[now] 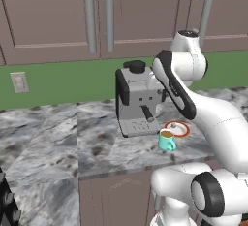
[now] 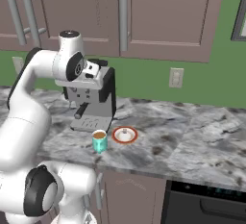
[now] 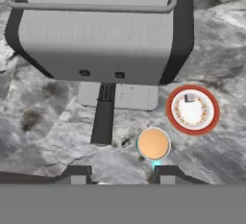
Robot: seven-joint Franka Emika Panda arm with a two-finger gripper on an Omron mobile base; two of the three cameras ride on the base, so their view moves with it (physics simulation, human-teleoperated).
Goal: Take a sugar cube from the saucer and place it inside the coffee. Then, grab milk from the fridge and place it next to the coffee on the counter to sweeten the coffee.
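The teal mug of coffee (image 3: 153, 143) stands on the counter (image 3: 218, 50), just in front of the coffee machine. To its right lies the saucer (image 3: 193, 130) with the sugar cube (image 3: 190, 97) on its far side. My gripper (image 3: 121, 176) hovers high above the mug, open, with nothing between its fingers. From the base, the mug (image 1: 167, 141) (image 2: 99, 142) sits near the counter's front edge, and the saucer (image 1: 184, 134) (image 2: 125, 142) is beside it, carrying the cube (image 2: 125, 131). The milk and the fridge are out of view.
A grey and black coffee machine (image 2: 93, 105) stands right behind the mug, its portafilter handle (image 3: 102, 122) pointing toward me. Brown wall cabinets (image 1: 97, 16) hang above. A dark oven front (image 2: 206, 204) sits under the counter to the right.
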